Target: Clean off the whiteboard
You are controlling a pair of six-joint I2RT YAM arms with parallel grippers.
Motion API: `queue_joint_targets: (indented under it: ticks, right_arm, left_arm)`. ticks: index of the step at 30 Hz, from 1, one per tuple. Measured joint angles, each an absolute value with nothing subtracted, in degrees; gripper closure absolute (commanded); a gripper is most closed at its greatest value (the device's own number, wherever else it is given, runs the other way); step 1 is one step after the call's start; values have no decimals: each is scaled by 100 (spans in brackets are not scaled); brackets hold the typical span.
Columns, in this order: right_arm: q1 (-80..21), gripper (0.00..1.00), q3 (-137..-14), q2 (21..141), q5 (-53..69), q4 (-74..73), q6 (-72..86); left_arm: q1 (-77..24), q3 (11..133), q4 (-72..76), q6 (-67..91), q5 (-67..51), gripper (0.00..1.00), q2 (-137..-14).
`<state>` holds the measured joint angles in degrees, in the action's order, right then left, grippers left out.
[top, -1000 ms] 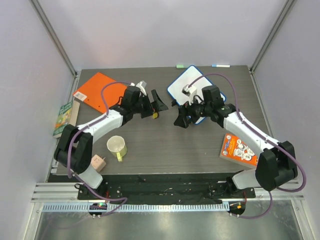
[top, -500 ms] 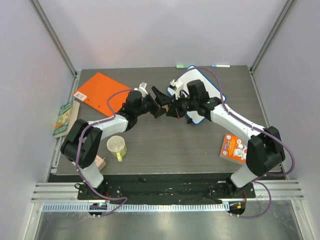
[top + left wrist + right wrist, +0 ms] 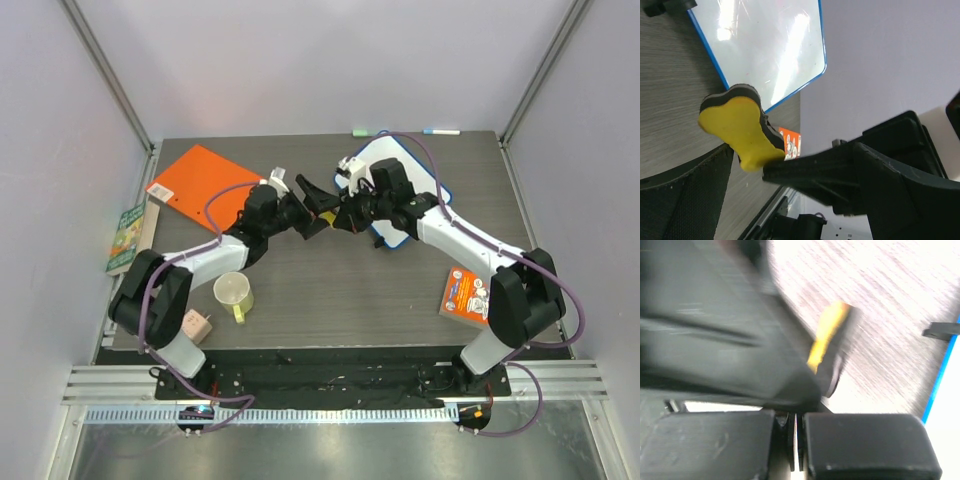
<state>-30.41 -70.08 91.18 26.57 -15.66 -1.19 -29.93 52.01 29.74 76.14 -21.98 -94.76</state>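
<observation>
The whiteboard (image 3: 385, 160) lies at the back right with its blue rim showing, partly under my right arm. It also fills the top of the left wrist view (image 3: 765, 45). A yellow eraser with a black felt face (image 3: 740, 125) hangs off the table between the wide-set fingers of my left gripper (image 3: 318, 210), touching one. My right gripper (image 3: 342, 215) is shut right beside the eraser (image 3: 326, 215). In the blurred right wrist view the jaws meet with the eraser (image 3: 832, 350) just past them. Whether they pinch it I cannot tell.
An orange folder (image 3: 200, 180) lies at the back left, with a green booklet (image 3: 127, 235) at the left edge. A cream cup (image 3: 233, 292) and a small pink block (image 3: 197, 325) sit near left. An orange booklet (image 3: 472, 295) lies near right. Two markers (image 3: 362, 131) rest at the back edge.
Both arms swung toward the middle and met. The left gripper carried the eraser up and right. The right gripper came in open and is now shut.
</observation>
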Motion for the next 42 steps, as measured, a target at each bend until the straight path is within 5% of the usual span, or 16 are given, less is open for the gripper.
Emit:
queue_joint_targets:
  ticks: [15, 23, 33, 42]
  right_arm:
    - [-3041, 98, -7057, 9474, 2425, -1496, -191]
    - [-3006, 47, -7057, 8796, 1712, -1608, -486]
    - [-1660, 29, -6879, 8068, 1605, -1684, -541]
    - [-615, 14, -6429, 7540, 1699, -1859, -539]
  left_arm:
    - [-2860, 4958, 1107, 6499, -1861, 0, -7848]
    - [-2827, 5688, -1267, 5033, -687, 0, -7793]
    - [-2799, 6294, -2875, 3675, 1011, 0, -7655]
    - [-2681, 6001, -3135, 3256, 1413, 0, -7644]
